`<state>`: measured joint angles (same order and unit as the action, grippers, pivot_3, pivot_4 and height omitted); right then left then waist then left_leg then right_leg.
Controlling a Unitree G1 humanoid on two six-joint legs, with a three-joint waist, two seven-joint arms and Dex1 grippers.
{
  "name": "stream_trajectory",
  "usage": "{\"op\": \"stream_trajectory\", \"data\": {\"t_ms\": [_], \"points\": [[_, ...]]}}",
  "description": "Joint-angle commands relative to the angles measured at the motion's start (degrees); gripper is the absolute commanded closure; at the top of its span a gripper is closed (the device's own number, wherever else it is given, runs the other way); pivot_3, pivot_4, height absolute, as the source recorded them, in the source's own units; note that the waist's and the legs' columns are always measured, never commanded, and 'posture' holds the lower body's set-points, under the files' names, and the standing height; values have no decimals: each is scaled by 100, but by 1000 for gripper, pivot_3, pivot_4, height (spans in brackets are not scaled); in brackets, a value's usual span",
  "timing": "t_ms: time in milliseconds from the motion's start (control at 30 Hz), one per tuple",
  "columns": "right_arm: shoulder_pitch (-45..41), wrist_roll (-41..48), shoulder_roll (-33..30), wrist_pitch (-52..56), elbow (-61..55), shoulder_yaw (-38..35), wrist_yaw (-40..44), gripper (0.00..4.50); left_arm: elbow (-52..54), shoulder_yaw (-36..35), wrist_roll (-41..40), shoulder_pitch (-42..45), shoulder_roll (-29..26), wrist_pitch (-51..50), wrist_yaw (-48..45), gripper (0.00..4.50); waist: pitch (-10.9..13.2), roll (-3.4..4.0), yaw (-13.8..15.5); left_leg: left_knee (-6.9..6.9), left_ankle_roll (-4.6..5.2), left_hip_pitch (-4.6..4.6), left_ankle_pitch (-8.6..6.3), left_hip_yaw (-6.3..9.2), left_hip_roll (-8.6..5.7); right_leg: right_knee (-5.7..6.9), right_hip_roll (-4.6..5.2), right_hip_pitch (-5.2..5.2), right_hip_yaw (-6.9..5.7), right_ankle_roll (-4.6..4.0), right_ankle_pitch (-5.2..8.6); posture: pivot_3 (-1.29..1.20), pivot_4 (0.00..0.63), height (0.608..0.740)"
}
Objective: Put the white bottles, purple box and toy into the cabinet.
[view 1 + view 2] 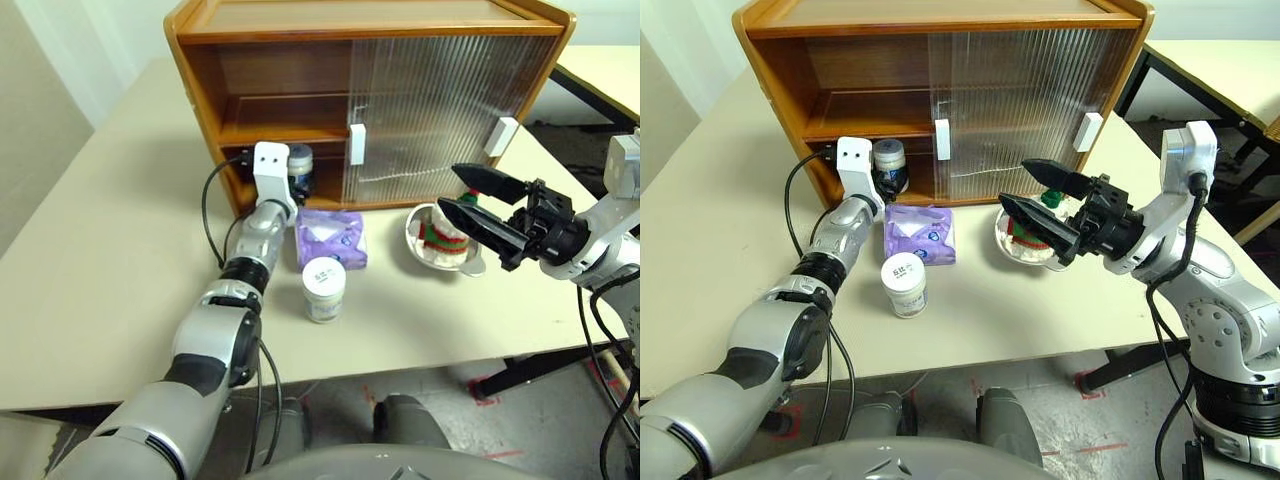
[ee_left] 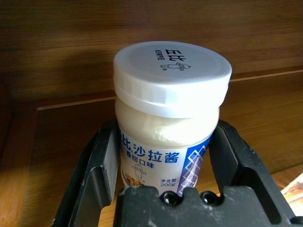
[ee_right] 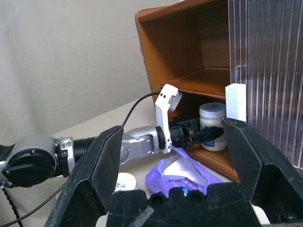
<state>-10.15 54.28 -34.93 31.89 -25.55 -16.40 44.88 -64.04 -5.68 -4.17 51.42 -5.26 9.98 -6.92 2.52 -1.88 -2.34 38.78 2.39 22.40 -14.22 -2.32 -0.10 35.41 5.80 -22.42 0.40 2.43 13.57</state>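
while right gripper point(image 1: 1040, 205) gapes idle — left gripper point(image 3: 201, 134) clamps white bottle point(image 2: 168, 118) in cabinet point(image 1: 300, 90).

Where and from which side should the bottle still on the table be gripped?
Grip the bottle on its round body just under the wide lid, coming level from the near side. It stands upright, with the purple box close behind it.

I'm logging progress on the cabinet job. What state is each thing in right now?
Cabinet: left side open, sliding doors covering the right.
White bottle in the left gripper: upright, lid on, held inside the cabinet's lower compartment.
Second white bottle: upright on the table, lid on.
Purple box: lying on the table.
Toy: sitting in the metal bowl.
Right gripper: jaws open, empty.
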Motion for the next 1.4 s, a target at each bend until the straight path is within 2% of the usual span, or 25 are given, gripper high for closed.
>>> {"op": "stream_trajectory", "data": {"t_ms": [33, 333, 467, 833, 1400], "points": [[28, 39, -31, -13, -97, -67, -31, 0, -141, -27, 103, 115, -46, 154, 158, 1455, 0, 0, -3, 0, 0, 0, 0, 0, 0, 0, 0, 0, 0, 0, 0, -152, 0, 740], [43, 42, -27, -23, -91, -64, -27, 0, -172, 15, 141, 10, 14, 122, 149, 1455, 0, 0, -2, 1, 0, 0, 0, 0, 0, 0, 0, 0, 0, -4, -6, -152, 0, 740], [34, 39, -33, -25, -74, -64, -13, 0, -154, -39, 43, 13, 47, 110, -97, 28, 0, 0, -3, 2, 0, 0, 0, 0, 0, 1, 0, 0, 0, -4, -6, -151, 0, 740], [29, 26, -16, -39, -41, -43, 10, 0, 794, -82, -126, -550, 55, -101, -371, 28, -1, 1, -14, 2, 0, -1, 0, -1, 1, 2, 1, 0, 0, -14, -13, -139, 0, 740], [-66, -13, -12, -39, 71, 28, 147, 0, 4056, 34, -124, -2173, 8, -1541, -315, 28, -3, 4, 4, 7, 0, -4, 0, 0, 2, 4, 1, 3, 3, -17, -16, -117, 0, 740]]}}
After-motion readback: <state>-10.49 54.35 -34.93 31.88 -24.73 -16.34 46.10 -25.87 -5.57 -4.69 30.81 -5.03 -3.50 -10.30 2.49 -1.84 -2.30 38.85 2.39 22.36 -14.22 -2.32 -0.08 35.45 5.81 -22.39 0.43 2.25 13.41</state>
